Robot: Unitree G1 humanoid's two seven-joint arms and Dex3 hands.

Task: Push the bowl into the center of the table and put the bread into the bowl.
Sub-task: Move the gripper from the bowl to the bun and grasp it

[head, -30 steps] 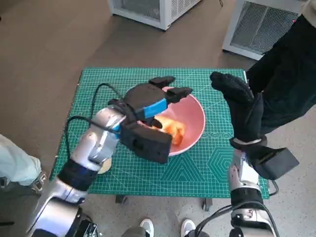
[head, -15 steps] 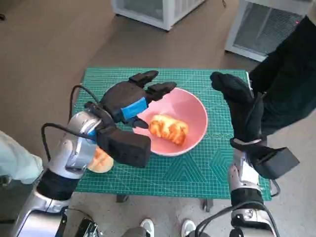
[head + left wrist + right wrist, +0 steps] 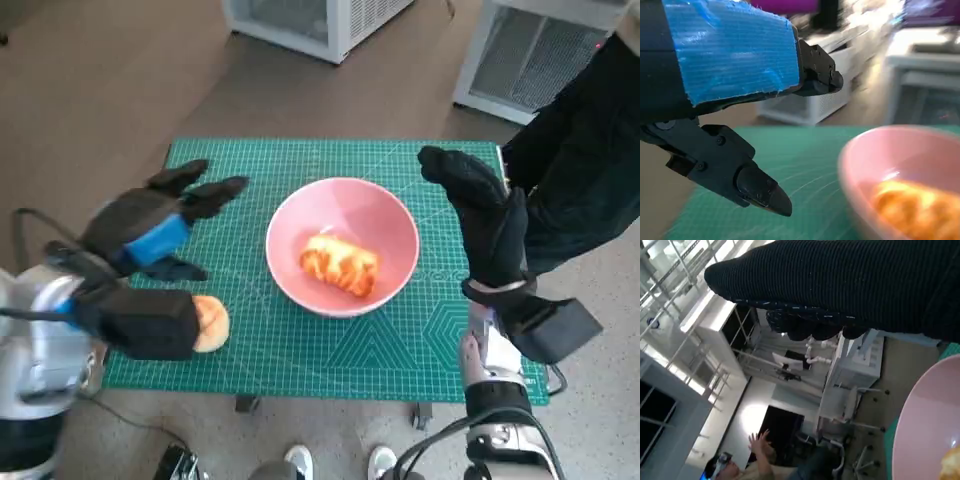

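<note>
the bread lies in the pink bowl mid-table, between the hands. left hand, released with fingers apart, hovers by the table's left edge; right hand, also holding nothing, stands upright beside the bowl.

Bread in pink bowl mid-table; L hand empty, R hand raised beside.

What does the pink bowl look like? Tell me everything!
The pink bowl is round, smooth and glossy, probably plastic or ceramic. It stands upright near the middle of the green mat, holding one golden bread roll that lies on its bottom. Neither hand touches it.
</note>
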